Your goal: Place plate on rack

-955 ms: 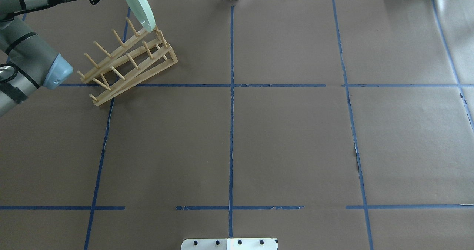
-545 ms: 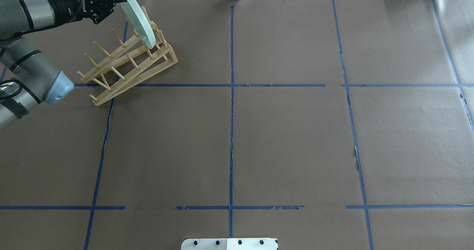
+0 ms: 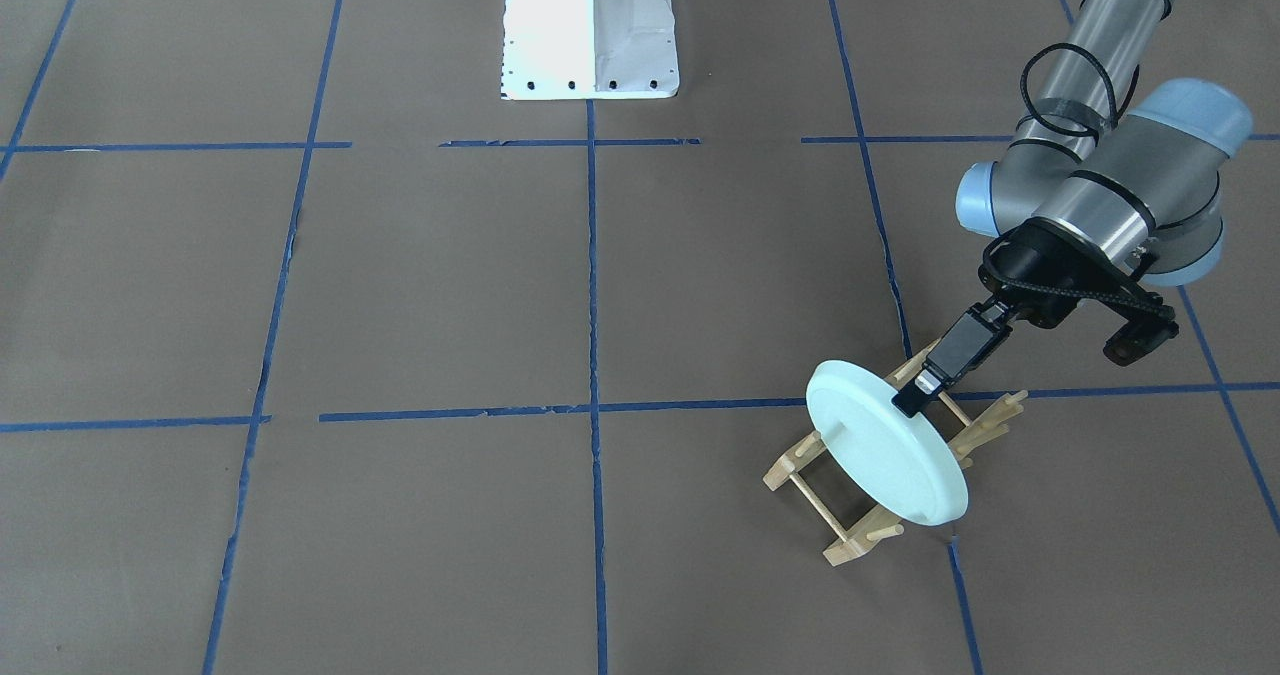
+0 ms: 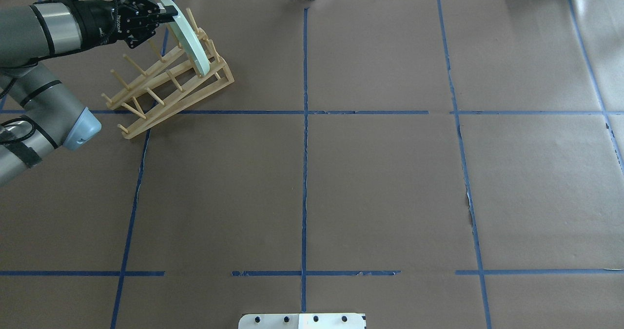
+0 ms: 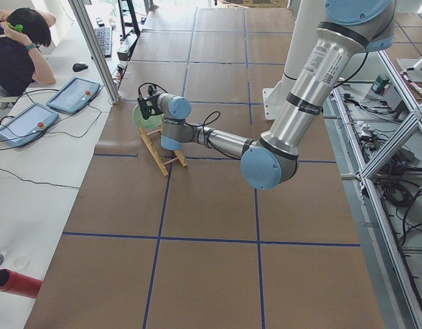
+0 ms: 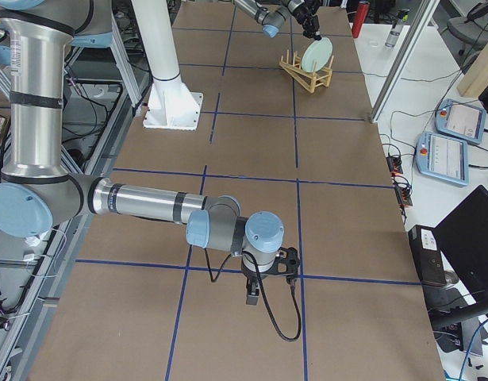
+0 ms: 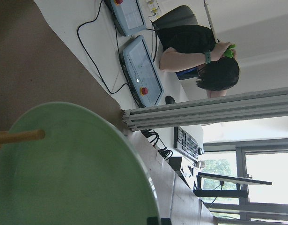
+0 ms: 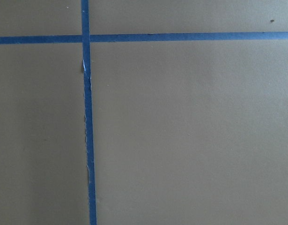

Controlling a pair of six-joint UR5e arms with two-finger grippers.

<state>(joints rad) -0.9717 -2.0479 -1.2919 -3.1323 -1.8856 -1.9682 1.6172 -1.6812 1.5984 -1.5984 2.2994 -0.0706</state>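
Observation:
The pale mint-green plate stands on edge, tilted, between the pegs at the far end of the light wooden rack. My left gripper is starting to open at the plate's upper rim. In the front-facing view the gripper is letting go of the rim of the plate over the rack. The plate fills the lower left of the left wrist view, with one peg in front of it. My right gripper shows only in the exterior right view, low over the table; I cannot tell whether it is open or shut.
The table is covered in brown paper with blue tape lines. The white robot base stands at the near edge. A seated operator and teach pendants are beyond the table's far edge.
My left gripper has moved down and toward the rack with the plate. The plate's lower edge has dropped from above the pegs to between them.

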